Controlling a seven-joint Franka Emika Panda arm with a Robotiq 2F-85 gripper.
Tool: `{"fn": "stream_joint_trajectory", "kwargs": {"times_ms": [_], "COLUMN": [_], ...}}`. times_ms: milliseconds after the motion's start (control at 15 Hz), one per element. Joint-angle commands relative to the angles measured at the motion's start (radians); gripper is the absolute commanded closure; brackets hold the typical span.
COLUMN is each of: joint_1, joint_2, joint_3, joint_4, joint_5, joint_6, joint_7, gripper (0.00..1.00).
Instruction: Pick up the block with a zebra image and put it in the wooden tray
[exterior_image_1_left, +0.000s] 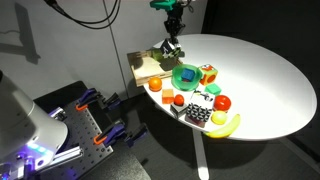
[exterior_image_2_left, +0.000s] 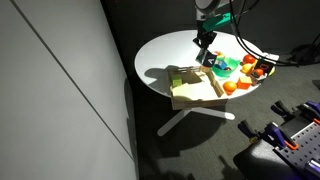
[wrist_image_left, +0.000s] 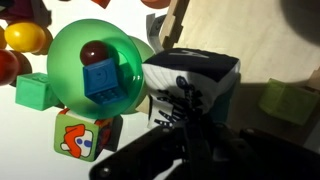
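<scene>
In the wrist view the zebra block (wrist_image_left: 200, 68), a white cube with black stripes, sits large between my dark gripper fingers (wrist_image_left: 185, 108). It looks lifted, over the edge between the green bowl (wrist_image_left: 95, 70) and the wooden tray (wrist_image_left: 260, 40). The gripper is shut on it. In both exterior views the gripper (exterior_image_1_left: 170, 50) (exterior_image_2_left: 204, 52) is raised over the table by the tray (exterior_image_1_left: 145, 68) (exterior_image_2_left: 195, 92). There the block is small but can be made out.
The green bowl (exterior_image_1_left: 186, 75) holds a blue block (wrist_image_left: 100, 78) and a dark ball (wrist_image_left: 95, 48). An orange-red faced cube (wrist_image_left: 80, 135), a green cube (wrist_image_left: 33, 92), an olive block (wrist_image_left: 290, 100) in the tray, toy fruit (exterior_image_1_left: 222, 102) and a banana (exterior_image_1_left: 225, 125) lie around.
</scene>
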Motion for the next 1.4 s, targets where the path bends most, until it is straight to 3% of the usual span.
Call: {"fn": "stream_joint_trajectory", "kwargs": {"times_ms": [0,600,667,800,1333], "joint_1": [0.024,0.057,0.057,0.057,0.037], "joint_2": [0.007,0.085,0.095,0.11,0.107], "joint_3": [0.006,0.004,0.003,0.0,-0.015], "joint_4": [0.021,0.116,0.126,0.144,0.164], "joint_5": [0.006,0.006,0.006,0.005,0.015], "joint_6": [-0.012,-0.025,-0.024,-0.027,-0.053], "joint_7": [0.01,0.019,0.02,0.02,0.014], "gripper": [0.98,0.97,0.69,0.61,0.0]}}
